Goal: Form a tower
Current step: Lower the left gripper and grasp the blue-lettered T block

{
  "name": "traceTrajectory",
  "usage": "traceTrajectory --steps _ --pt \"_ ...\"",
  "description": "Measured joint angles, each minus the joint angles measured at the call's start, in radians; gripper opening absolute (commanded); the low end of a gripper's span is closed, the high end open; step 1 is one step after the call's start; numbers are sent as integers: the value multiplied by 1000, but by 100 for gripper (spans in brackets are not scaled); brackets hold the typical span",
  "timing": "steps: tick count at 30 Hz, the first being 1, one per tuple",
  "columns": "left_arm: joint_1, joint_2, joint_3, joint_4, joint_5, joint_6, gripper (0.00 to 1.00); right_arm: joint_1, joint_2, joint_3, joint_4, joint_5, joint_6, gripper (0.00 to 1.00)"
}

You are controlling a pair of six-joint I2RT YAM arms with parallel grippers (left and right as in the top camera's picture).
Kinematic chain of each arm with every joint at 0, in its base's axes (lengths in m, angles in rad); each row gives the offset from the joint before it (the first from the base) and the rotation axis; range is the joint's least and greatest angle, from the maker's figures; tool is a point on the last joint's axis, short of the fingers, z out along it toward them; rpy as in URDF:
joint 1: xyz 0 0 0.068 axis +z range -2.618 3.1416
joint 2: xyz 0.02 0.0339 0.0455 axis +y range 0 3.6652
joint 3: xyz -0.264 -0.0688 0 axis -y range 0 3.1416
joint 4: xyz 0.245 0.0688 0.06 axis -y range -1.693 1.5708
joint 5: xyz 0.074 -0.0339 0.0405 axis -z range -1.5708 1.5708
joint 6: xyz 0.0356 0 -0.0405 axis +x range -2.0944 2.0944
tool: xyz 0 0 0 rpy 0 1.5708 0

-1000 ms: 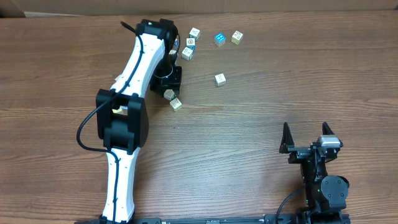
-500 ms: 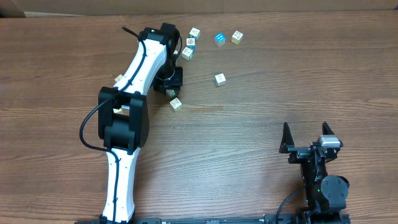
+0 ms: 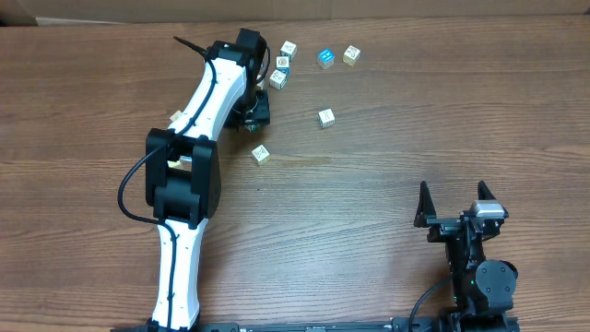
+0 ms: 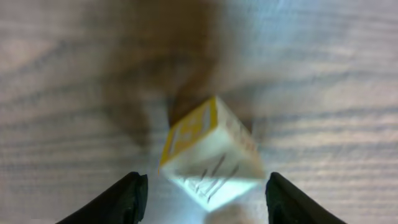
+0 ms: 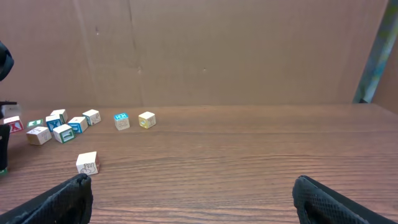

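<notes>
Several loose cubes [image 3: 325,117] lie at the table's [image 3: 387,166] far side overhead, where the left gripper [image 3: 254,109] hangs, hiding what is beneath it; the right gripper [image 3: 454,199] sits at the near edge, jaws wide. At the left wrist, a whitish-and-yellow cube or stack of cubes [image 4: 211,155], its height unclear, stands between parted fingers [image 4: 127,196], clear of both. The right wrist shows scattered cubes far left.

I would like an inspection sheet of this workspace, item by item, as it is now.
surface: wooden table, no spill seen
job's things: cube or stack of cubes, whitish and yellow, between the fingers of the left gripper; height cannot be told
clutter: loose cubes scattered toward the far edge
grippers: left gripper open around the cube or stack; right gripper open, holding nothing
cables: black cable loops beside the left arm
surroundings: cardboard wall behind the table
</notes>
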State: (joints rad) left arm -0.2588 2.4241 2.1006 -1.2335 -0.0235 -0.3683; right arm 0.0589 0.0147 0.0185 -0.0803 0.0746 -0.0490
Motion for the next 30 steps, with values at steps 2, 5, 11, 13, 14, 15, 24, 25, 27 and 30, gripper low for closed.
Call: traceTrajectory --steps 2,5,11,13,14,15,24,25,27,30 --pt "-2 0 0 -44 13 1 62 0 0 0 0 0 1 100" --pt "-2 0 0 -104 40 6 64 0 0 0 0 0 0 100" --pt "-3 0 0 -155 80 12 65 0 0 0 0 0 0 100" --pt "-5 0 0 -155 84 12 64 0 0 0 0 0 0 100" --pt "-8 0 0 -155 84 11 63 0 0 0 0 1 0 100" --pt "-12 0 -1 -155 87 10 64 0 0 0 0 0 0 100" --pt "-68 0 -47 -147 94 -1 51 0 0 0 0 0 0 100" --pt "-71 0 -51 -147 95 -1 49 0 0 0 0 0 0 100" --pt "-74 0 -55 -147 95 -5 49 0 0 0 0 0 0 100" --pt "-73 0 -55 -146 95 -17 50 0 0 0 0 0 0 100"
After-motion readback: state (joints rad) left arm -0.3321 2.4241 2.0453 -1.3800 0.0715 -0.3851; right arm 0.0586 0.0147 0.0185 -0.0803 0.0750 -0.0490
